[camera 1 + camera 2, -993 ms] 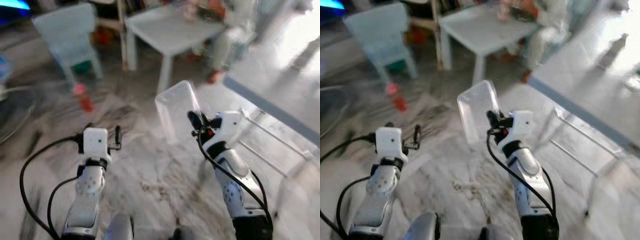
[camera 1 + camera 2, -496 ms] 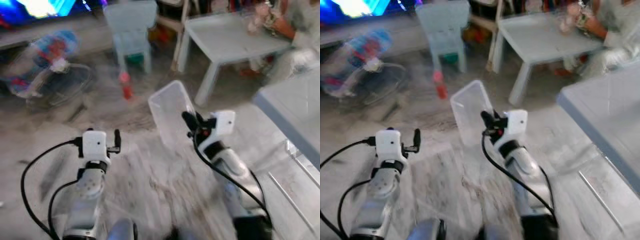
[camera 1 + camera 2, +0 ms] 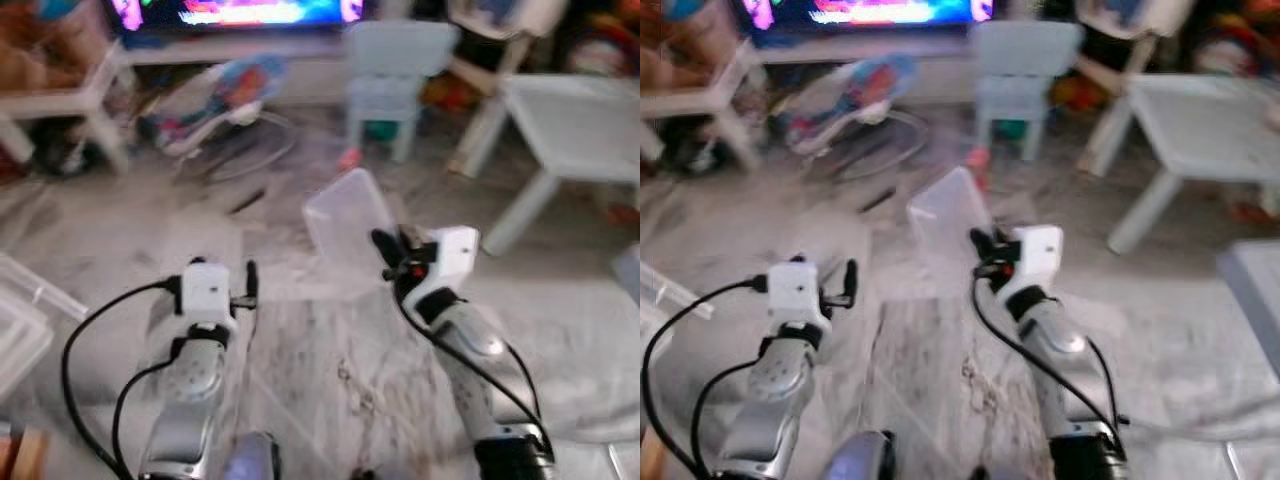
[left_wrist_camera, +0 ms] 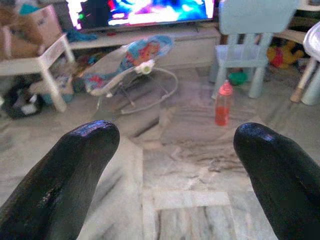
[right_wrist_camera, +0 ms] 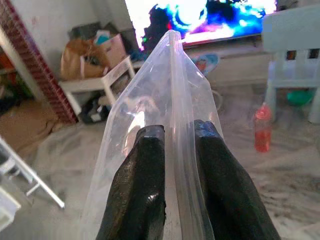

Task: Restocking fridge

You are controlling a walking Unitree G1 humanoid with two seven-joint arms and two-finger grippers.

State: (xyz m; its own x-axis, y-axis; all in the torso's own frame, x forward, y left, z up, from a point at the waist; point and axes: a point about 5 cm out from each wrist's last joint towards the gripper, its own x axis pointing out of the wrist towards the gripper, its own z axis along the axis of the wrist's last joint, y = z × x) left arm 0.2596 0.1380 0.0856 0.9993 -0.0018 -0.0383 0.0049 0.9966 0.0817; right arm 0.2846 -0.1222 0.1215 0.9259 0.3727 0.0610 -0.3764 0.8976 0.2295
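Right gripper (image 3: 385,250), fingers (image 5: 145,185) pinched on one thin wall of a clear plastic container (image 3: 345,215) held upright above the marble floor (image 3: 330,360); left gripper (image 3: 250,280) spread, empty; so narrow an edge-hold could probably slip while walking.

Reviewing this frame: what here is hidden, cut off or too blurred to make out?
- Clear container: whether anything is inside; the right wrist view sees it edge-on between the right gripper fingers, and the eye views blur it.
- Red bottle on the floor: label too small in the left wrist view.
- Television: cut by the top edge, image smeared.
- Left gripper: open, finger bases cropped by the bottom edge of the left wrist view.
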